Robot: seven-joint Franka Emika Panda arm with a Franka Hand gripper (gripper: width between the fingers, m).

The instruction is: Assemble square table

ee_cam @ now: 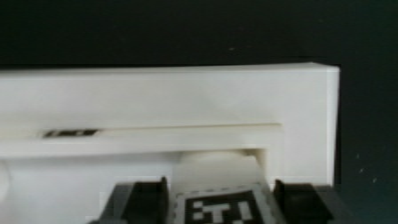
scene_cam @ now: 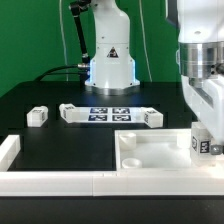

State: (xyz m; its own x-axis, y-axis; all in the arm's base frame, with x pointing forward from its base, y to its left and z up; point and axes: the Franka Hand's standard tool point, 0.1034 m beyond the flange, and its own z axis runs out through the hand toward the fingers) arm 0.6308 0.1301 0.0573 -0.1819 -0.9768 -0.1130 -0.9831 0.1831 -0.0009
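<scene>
The square table's white slab [scene_cam: 150, 150] lies rimmed face up near the front of the black table, towards the exterior view's right. My gripper [scene_cam: 203, 140] hangs over the slab's right end, shut on a short white tagged leg [scene_cam: 204, 146]. In the wrist view the leg [ee_cam: 214, 200] stands between the two black fingers [ee_cam: 143, 200], its tag facing the camera, with the slab [ee_cam: 169, 110] just beyond it. Three more legs lie loose further back: one [scene_cam: 37, 116] at the left, one [scene_cam: 71, 112] beside it, one [scene_cam: 151, 117] right of the middle.
The marker board [scene_cam: 110, 112] lies flat between the loose legs. A low white border rail [scene_cam: 60, 182] runs along the front edge and turns up at the left [scene_cam: 8, 150]. The arm's white base [scene_cam: 110, 65] stands at the back before a green backdrop.
</scene>
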